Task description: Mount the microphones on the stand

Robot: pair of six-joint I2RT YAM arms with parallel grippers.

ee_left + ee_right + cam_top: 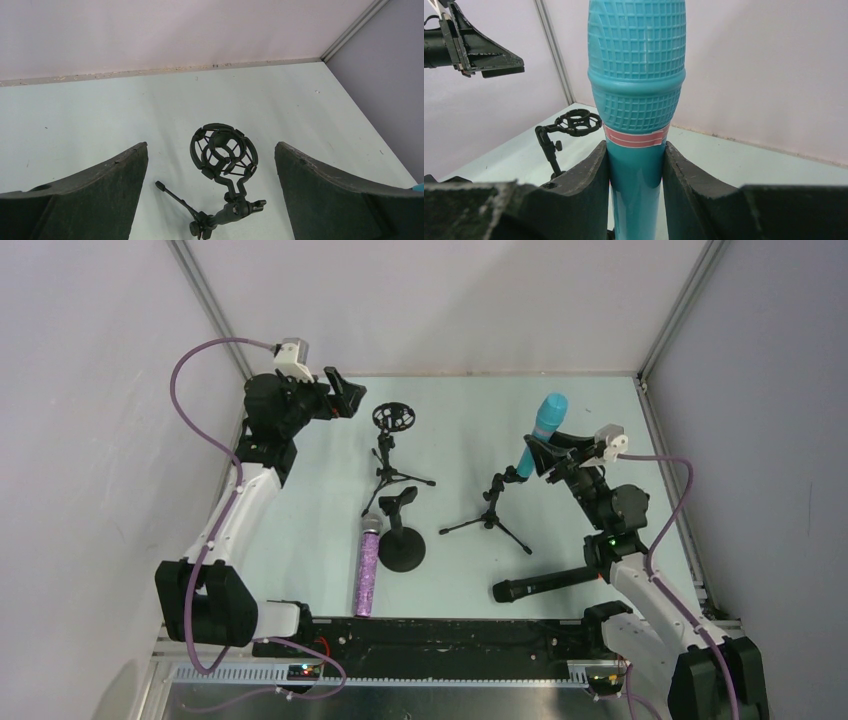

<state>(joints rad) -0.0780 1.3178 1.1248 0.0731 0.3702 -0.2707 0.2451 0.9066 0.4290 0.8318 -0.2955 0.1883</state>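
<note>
The light cyan-blue microphone [540,430] stands tilted, head up, and my right gripper [548,455] is shut on its body just under the pink band [636,136]. Its lower end meets the clip of a small tripod stand [490,512]; I cannot tell whether it is seated there. The purple glitter microphone [366,570] lies flat beside a round-base stand [402,545]. A black microphone [545,583] lies near my right arm's base. My left gripper [340,395] hangs open at the back left, above a shock-mount stand [223,152] and apart from it.
The shock-mount stand [393,420] has tripod legs spread toward the middle of the table. Enclosure walls and aluminium posts [210,300] close in the back and both sides. A purple cable [190,410] loops off the left arm.
</note>
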